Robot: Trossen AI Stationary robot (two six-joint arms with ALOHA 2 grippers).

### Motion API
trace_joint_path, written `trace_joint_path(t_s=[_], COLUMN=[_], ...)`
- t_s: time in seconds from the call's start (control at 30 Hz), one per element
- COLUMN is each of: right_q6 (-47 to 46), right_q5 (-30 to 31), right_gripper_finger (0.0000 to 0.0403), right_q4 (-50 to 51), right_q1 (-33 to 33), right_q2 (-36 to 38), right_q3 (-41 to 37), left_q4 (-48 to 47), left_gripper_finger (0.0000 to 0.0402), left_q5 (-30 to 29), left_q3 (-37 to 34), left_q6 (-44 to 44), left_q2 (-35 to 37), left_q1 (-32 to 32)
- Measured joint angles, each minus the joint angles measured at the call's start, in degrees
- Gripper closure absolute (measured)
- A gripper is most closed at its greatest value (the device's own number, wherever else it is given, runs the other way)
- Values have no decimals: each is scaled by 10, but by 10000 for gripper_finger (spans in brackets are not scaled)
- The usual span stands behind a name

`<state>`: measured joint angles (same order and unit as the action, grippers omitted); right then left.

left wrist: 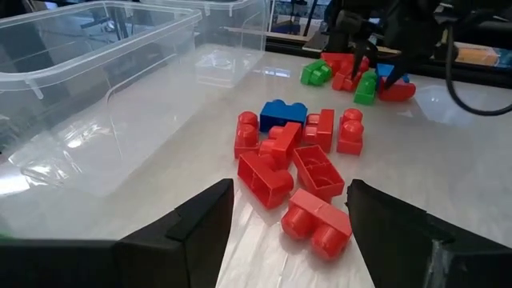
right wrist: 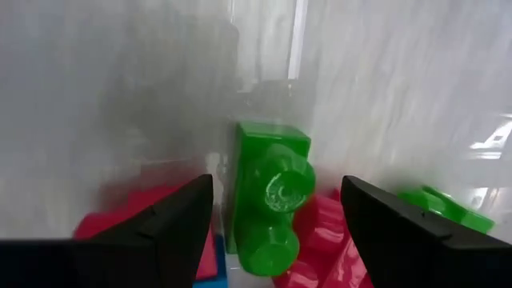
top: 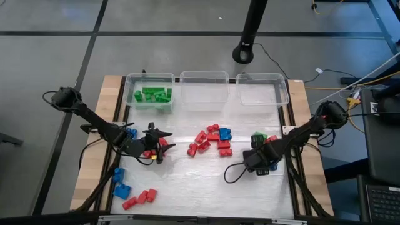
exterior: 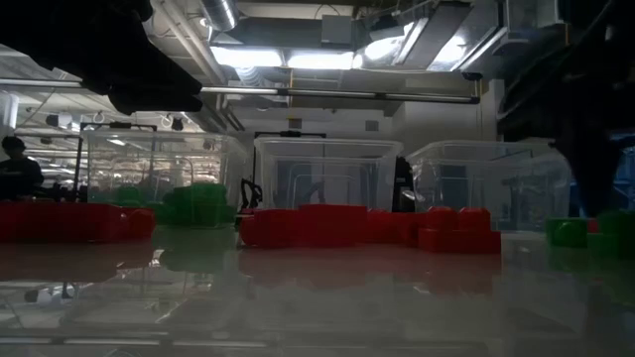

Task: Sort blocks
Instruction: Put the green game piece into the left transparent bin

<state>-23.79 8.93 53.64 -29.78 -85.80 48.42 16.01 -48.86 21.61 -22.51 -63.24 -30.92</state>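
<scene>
Blocks (top: 212, 140): high view, red cluster at centre, green ones in upper-left bin (top: 150, 91). Left gripper (top: 164, 144) at centre-left, right gripper (top: 261, 145) at centre-right. Left wrist view: jaws apart, holding nothing, red blocks ahead. Right wrist view: jaws apart over green block (right wrist: 268, 196), not gripping.

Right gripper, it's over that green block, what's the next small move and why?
Probably lower the right gripper and close on the green block. Its fingers are open, the block lies between them, not yet held, and the other green blocks sit in the left bin.
</scene>
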Motion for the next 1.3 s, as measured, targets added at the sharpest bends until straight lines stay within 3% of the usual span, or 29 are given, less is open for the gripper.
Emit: trace_joint_path(t_s=[0.27, 0.6, 0.77, 1.07, 1.3], right_q6=[7, 30, 48, 125, 254], right_q5=[-13, -26, -21, 27, 89], right_gripper_finger=[141, 264, 270, 260, 260], right_q4=[-74, -99, -98, -7, -64], right_q1=[25, 31, 31, 33, 84], right_q2=[0, 1, 0, -3, -2], right_q3=[-49, -73, -67, 58, 181], left_q4=[0, 0, 0, 0, 0], left_gripper_finger=[171, 171, 171, 171, 171], left_q5=[0, 0, 0, 0, 0], left_q3=[0, 0, 0, 0, 0], left_q6=[0, 0, 0, 0, 0], left_q2=[0, 0, 0, 0, 0], left_q1=[0, 0, 0, 0, 0])
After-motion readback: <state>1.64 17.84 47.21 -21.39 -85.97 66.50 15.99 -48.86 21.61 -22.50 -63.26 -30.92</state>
